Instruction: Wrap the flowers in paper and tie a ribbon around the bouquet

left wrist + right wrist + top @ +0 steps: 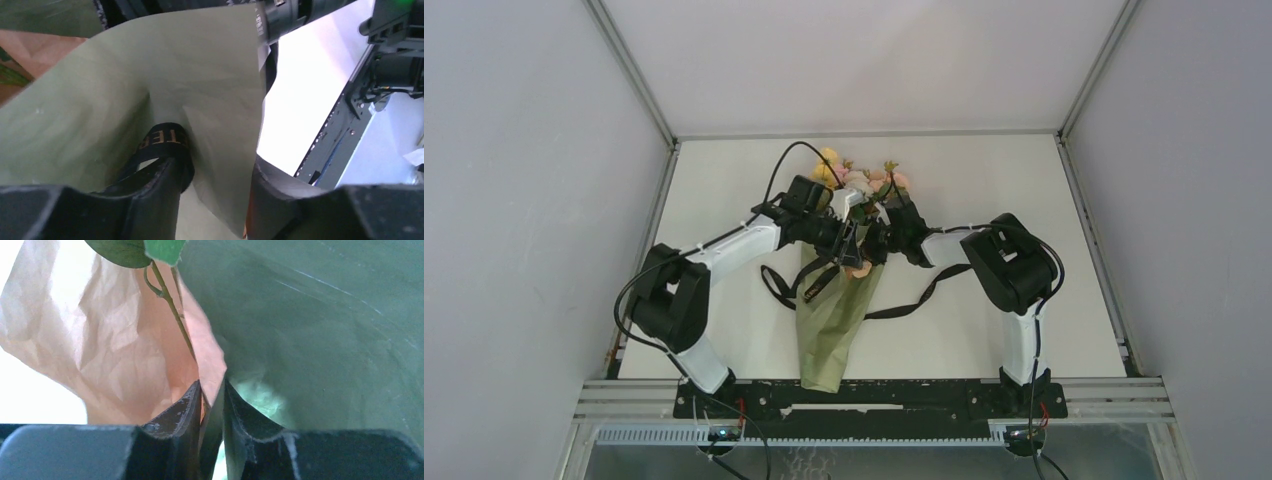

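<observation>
— Where is the bouquet [832, 330] now?
— On the table [994, 170], in the middle, with the flowers [861, 180] toward the far side.
— And who holds it?
— The right gripper [211, 390] pinches the edge of the paper [320, 315]. The left gripper [215, 170] stands spread around a paper fold, and the ribbon [162, 141] touches one finger.

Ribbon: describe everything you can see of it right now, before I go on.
The narrow black ribbon is a flat, floppy, fabric-looking band. It loops on the white table left of the olive-green paper cone, meets the cone about midway, and trails off right toward the right arm. Up close it shows gold lettering and lies against the paper beside one finger of the left gripper.
</observation>
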`<state>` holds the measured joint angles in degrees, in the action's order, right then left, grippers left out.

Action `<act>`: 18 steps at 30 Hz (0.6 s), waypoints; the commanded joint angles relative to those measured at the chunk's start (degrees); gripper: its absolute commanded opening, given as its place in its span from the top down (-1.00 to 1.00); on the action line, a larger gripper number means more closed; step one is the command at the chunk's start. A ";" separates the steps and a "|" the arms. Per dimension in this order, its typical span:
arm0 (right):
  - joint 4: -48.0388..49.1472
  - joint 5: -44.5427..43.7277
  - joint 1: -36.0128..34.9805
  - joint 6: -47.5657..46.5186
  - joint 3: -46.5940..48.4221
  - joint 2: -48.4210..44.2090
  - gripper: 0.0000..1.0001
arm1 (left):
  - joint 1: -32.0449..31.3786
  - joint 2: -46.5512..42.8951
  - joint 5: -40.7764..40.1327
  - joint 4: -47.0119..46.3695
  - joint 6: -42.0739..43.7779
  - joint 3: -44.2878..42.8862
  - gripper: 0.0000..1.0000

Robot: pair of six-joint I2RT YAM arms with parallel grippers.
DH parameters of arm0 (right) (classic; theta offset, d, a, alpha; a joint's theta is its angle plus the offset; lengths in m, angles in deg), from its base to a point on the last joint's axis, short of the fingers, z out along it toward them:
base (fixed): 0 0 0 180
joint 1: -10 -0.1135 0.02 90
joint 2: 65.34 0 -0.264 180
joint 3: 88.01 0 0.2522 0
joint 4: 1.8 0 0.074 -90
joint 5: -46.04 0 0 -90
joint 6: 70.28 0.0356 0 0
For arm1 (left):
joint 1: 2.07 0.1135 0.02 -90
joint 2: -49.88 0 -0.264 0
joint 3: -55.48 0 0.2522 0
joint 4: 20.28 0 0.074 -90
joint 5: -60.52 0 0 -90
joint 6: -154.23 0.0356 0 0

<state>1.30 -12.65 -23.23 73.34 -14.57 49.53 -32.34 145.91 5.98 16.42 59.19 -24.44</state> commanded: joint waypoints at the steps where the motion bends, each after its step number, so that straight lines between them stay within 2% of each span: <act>1: 0.60 -0.53 -0.30 -1.13 1.93 -0.64 0.41 | 0.12 0.76 0.71 1.37 2.54 -2.50 0.29; 4: 1.76 -0.26 0.07 -0.45 1.87 -0.72 0.41 | -0.39 0.78 2.92 2.19 2.96 -2.32 0.91; 5: 1.97 -0.17 0.24 -0.16 2.01 -0.58 0.41 | -0.66 0.59 3.57 2.24 3.16 -2.32 0.99; 10: 1.48 -0.27 0.96 0.35 3.73 0.70 0.41 | -4.68 -2.13 6.19 3.04 7.57 -2.58 1.00; 13: 2.34 0.23 1.77 1.65 3.75 0.78 0.40 | -7.12 -2.77 4.75 3.50 10.32 -2.58 1.00; 18: 0.55 -0.54 3.16 1.34 3.76 -1.99 0.21 | -7.38 2.14 1.78 3.02 11.46 -3.11 1.00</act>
<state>1.00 -12.04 -21.35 74.24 -12.78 50.08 -39.50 146.23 7.82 19.28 67.32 -24.44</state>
